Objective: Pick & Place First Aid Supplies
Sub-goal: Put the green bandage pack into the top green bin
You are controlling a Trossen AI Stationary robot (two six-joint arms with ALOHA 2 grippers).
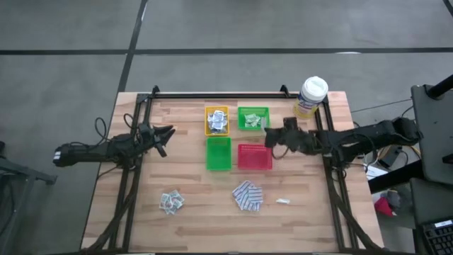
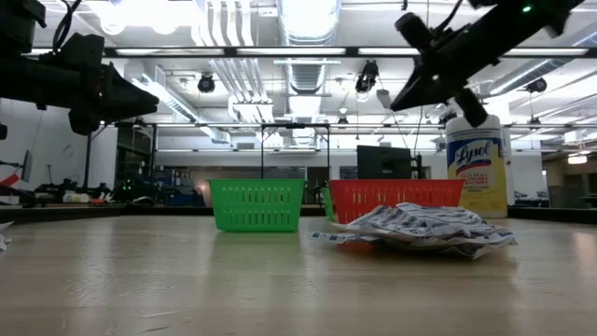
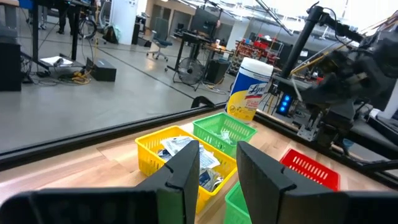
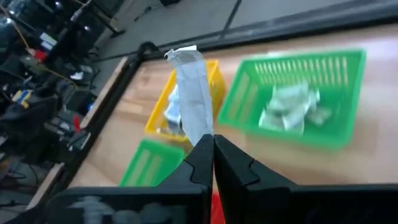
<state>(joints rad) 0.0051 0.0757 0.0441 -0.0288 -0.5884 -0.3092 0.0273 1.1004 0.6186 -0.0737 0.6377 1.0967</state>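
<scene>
White-grey sachet (image 4: 191, 99) is pinched upright in right end effector (image 4: 213, 152), hovering beside green tray (image 4: 292, 99).

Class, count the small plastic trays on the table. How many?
4: yellow tray and green tray at the back, second green tray and red tray in front. None appears hidden.

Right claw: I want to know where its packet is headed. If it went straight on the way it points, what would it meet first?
Probably the yellow tray. The right claw, shut on a white packet, points towards that tray, though depth is unclear and the far green tray lies close beside that line.
</scene>
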